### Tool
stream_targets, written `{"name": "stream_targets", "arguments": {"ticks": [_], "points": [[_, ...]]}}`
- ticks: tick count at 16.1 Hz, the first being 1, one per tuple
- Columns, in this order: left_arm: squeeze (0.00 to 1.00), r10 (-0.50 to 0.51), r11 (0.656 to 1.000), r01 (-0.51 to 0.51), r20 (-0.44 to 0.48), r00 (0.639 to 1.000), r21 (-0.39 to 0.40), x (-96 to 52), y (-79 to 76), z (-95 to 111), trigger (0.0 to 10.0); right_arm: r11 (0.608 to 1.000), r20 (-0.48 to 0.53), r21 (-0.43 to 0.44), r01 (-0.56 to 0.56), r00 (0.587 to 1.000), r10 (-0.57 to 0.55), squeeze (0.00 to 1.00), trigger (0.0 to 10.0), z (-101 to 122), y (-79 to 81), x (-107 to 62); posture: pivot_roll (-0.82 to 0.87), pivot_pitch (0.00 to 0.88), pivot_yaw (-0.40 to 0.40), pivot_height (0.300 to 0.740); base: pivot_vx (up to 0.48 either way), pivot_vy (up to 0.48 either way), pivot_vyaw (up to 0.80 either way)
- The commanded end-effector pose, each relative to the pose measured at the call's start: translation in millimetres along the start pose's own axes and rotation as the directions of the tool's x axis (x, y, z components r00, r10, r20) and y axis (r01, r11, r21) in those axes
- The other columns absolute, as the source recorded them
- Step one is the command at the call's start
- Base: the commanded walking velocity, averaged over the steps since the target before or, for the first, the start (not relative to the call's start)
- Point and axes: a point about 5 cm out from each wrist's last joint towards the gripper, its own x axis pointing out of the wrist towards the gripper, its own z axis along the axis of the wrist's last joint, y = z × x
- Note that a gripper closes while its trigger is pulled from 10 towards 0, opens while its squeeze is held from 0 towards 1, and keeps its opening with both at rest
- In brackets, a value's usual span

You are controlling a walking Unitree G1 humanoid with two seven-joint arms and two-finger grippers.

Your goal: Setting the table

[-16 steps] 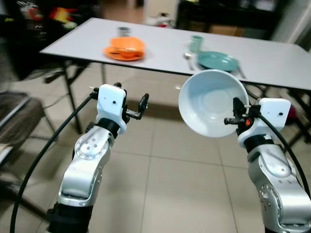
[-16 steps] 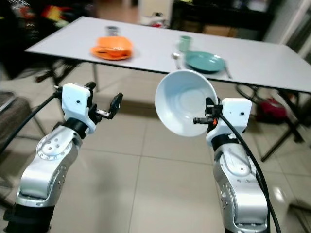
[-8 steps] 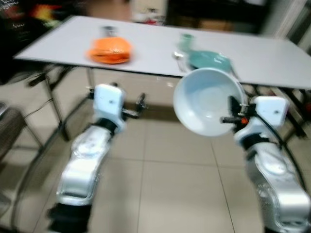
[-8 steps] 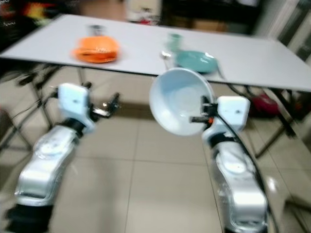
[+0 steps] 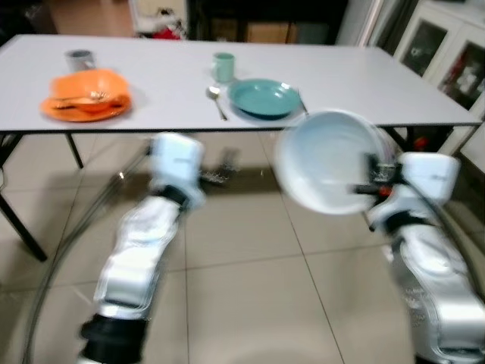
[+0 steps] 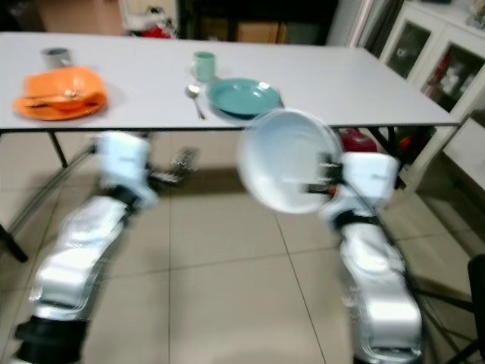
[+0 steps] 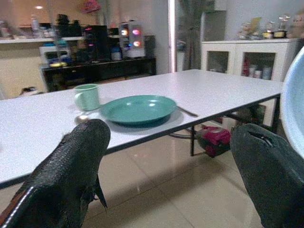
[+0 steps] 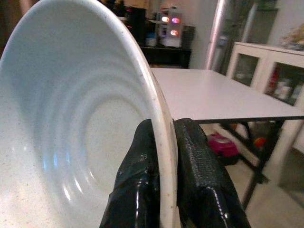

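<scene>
Right gripper (image 8: pixel 164 190) pinches white bowl (image 5: pixel 327 161) rim, in air just before table (image 5: pixel 364 76). Left gripper (image 7: pixel 175 166) wide apart, holds nothing. Best: keep bowl steady, set beside teal plate (image 5: pixel 264 97).

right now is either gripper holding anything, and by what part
The right gripper holds the pale blue bowl by its rim, one finger inside and one outside, bowl on edge. The left gripper is open and holds nothing.
</scene>
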Motion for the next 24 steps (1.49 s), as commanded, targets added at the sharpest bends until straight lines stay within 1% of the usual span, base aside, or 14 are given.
{"name": "stream_targets", "arguments": {"ticks": [1, 5, 7, 10, 14, 16, 19, 24], "points": [[0.0, 0.046, 0.999, -0.046, 0.001, 0.999, 0.025, -2.7, 14.2, 2, 10.0, 0.999, 0.057, 0.016, -0.042, 0.998, 0.041, 0.0, 10.0, 11, 9.7, 1.2, 0.02, 0.0, -0.057, 0.74, 0.345, 0.0, 0.0], [0.0, 0.063, 0.997, -0.062, -0.005, 0.998, 0.034, -4.6, 20.0, 1, 10.0, 0.998, 0.04, 0.027, -0.054, 0.998, 0.053, 0.0, 10.0, 9, 11.4, 0.8, 0.02, 0.0, -0.059, 0.74, 0.347, 0.0, 0.0], [0.0, 0.068, 0.997, -0.068, -0.006, 0.998, 0.038, -4.9, 21.0, 0, 10.0, 0.999, 0.054, 0.004, -0.049, 0.997, 0.049, 0.0, 10.0, 10, 10.4, 1.7, 0.03, 0.0, -0.064, 0.74, 0.351, 0.0, 0.0], [0.0, 0.072, 0.997, -0.071, -0.006, 0.997, 0.038, -5.3, 21.9, 0, 10.0, 0.999, 0.064, -0.003, -0.053, 0.997, 0.053, 0.0, 10.0, 13, 11.7, 3.9, 0.03, 0.0, -0.069, 0.74, 0.349, 0.0, 0.0], [0.0, 0.072, 0.997, -0.072, -0.006, 0.997, 0.039, -6.5, 21.6, -1, 10.0, 0.999, 0.095, -0.018, -0.031, 0.995, 0.033, 0.0, 10.0, 17, 9.4, 6.9, 0.03, 0.0, -0.066, 0.74, 0.348, 0.0, 0.0], [0.0, 0.071, 0.997, -0.07, -0.017, 0.997, 0.045, -9.6, 23.1, -3, 10.0, 0.999, 0.091, -0.007, -0.047, 0.995, 0.048, 0.0, 10.0, 16, 10.4, 5.2, 0.03, 0.0, -0.058, 0.74, 0.349, 0.0, 0.0], [0.0, 0.075, 0.996, -0.074, -0.024, 0.997, 0.051, -12.8, 25.7, -4, 10.0, 0.999, 0.063, 0.01, -0.048, 0.997, 0.047, 0.0, 10.0, 9, 9.5, 2.4, 0.04, 0.0, -0.062, 0.74, 0.347, 0.0, 0.0], [0.0, 0.069, 0.997, -0.068, -0.023, 0.997, 0.046, -13.3, 19.4, -5, 10.0, 0.997, 0.062, 0.048, -0.065, 0.996, 0.062, 0.0, 10.0, 9, 8.1, 4.7, 0.05, 0.0, -0.075, 0.74, 0.348, 0.0, 0.0]]}}
